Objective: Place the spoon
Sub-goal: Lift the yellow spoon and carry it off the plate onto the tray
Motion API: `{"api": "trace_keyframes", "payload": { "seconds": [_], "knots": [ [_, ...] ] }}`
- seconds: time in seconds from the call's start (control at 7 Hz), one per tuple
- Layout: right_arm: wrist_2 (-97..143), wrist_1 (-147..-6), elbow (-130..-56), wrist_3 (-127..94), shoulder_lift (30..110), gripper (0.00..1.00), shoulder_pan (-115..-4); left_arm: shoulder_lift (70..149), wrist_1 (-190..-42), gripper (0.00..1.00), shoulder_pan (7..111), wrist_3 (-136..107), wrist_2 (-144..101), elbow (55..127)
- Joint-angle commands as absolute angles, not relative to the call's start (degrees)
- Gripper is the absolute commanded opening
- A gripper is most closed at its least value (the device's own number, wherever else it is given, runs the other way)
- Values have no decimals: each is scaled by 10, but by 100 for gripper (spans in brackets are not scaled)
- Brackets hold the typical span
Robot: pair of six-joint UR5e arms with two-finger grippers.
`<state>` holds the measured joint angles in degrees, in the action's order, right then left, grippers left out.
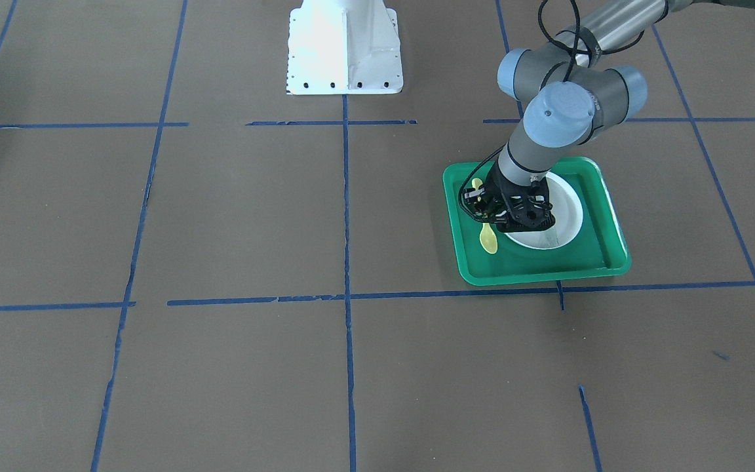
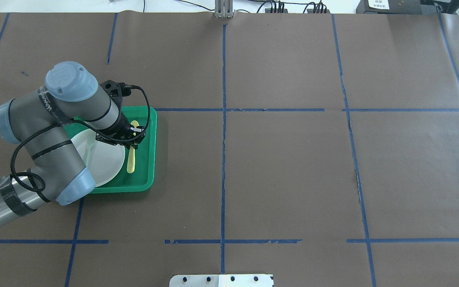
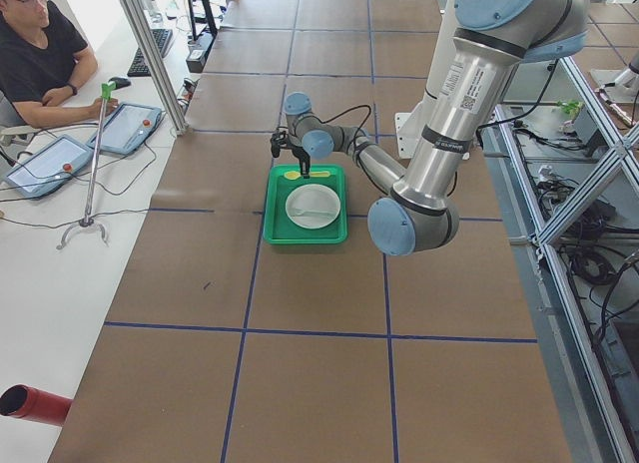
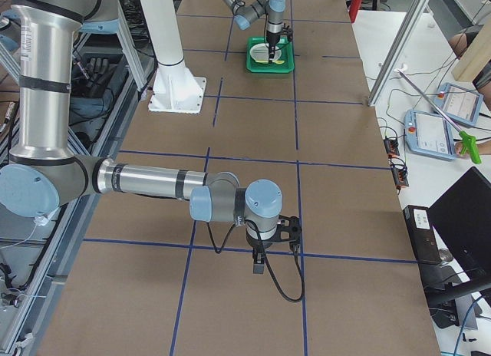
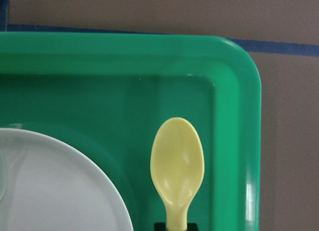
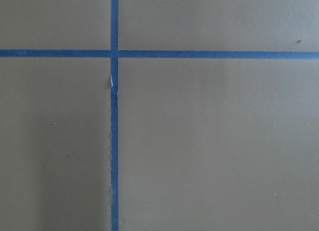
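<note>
While the left gripper [image 2: 134, 134] hangs low over the green tray [image 2: 153, 159], its two fingertips sit tight against either side of the yellow spoon [image 5: 177, 164], just behind the bowl. We read it as pinching the spoon's neck (only the very tips show, at the bottom edge of the left wrist view). The spoon runs lengthwise inside the tray, between the white plate [image 2: 106, 159] and the tray's wall on the robot's right. Its bowl faces up and points at the far corner, apart from the plate's rim. We cannot tell whether it rests on the tray's floor or sits just above it. A pale fork [image 2: 90, 146] lies on the plate, partly under the arm. The right gripper [image 4: 261, 256] hangs well away, over the brown table [image 2: 285, 159], above a crossing of blue tape [image 6: 114, 54]. We cannot tell whether its fingers are spread or pressed together.
</note>
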<state>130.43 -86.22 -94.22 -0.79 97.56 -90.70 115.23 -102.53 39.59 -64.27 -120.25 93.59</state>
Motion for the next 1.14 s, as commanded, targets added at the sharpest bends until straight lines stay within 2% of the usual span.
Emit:
{"api": "trace_keyframes", "payload": {
  "seconds": [0.0, 0.57, 0.71, 0.86, 1.0],
  "knots": [
    [1304, -862, -942, -8, 976, 100, -907, 1153, -1035, 0, 379, -650, -1201, 920],
    [1304, -862, -942, -8, 976, 100, -907, 1146, -1035, 0, 382, -642, -1200, 929],
    [1304, -862, -942, -8, 976, 100, -907, 1145, -1035, 38, 384, -636, -1199, 928],
    [1304, -862, -942, -8, 976, 100, -907, 1144, -1034, 99, 391, -620, -1199, 932],
    [1304, -861, -942, -8, 976, 100, -907, 1139, -1034, 100, 391, -618, -1199, 933]
  ]
}}
